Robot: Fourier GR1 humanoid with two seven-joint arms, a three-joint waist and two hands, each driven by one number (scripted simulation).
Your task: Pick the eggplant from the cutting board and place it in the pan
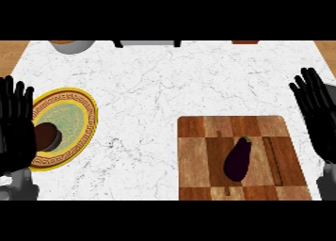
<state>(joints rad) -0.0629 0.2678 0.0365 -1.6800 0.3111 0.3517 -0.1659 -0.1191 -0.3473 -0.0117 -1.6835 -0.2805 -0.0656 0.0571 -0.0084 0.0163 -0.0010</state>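
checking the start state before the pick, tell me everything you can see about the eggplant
The eggplant is dark purple, almost black, smooth and glossy, with a small greenish stem cap at its upper end. It is long and plump, wider toward the lower end. It lies flat on the wooden cutting board, about at the board's middle, tilted a little so the stem points up and right. Only the board touches it; neither hand is on it.

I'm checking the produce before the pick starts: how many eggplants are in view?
1. The eggplant lies on the cutting board at the lower right of the counter, touched by neither hand. None shows elsewhere.
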